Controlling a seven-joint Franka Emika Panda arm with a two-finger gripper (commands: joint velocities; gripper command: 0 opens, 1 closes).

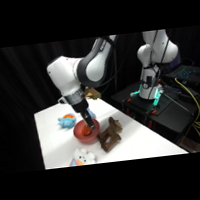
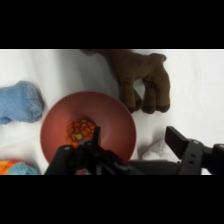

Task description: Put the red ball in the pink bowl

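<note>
One small red ball (image 2: pixel 79 131), egg-shaped and red-orange with pale yellowish speckles, lies inside the pink bowl (image 2: pixel 112 120), left of the bowl's centre as the wrist view shows it. The bowl is round and shallow, salmon-pink, with a smooth matte inner surface, and it sits on the white surface (image 1: pixel 137 139). The end effector (image 2: pixel 135 137) hangs low over the bowl with its two black fingers spread wide, one finger just beside the ball, the other out past the bowl's rim; nothing is between them. A brown plush toy animal (image 2: pixel 142 75), soft and legged, stands just beside the bowl's rim. A soft blue plush toy (image 2: pixel 20 102) with orange parts lies on the bowl's other side. In the side view a white round plush (image 1: pixel 84 156) rests near the surface's front edge.
</note>
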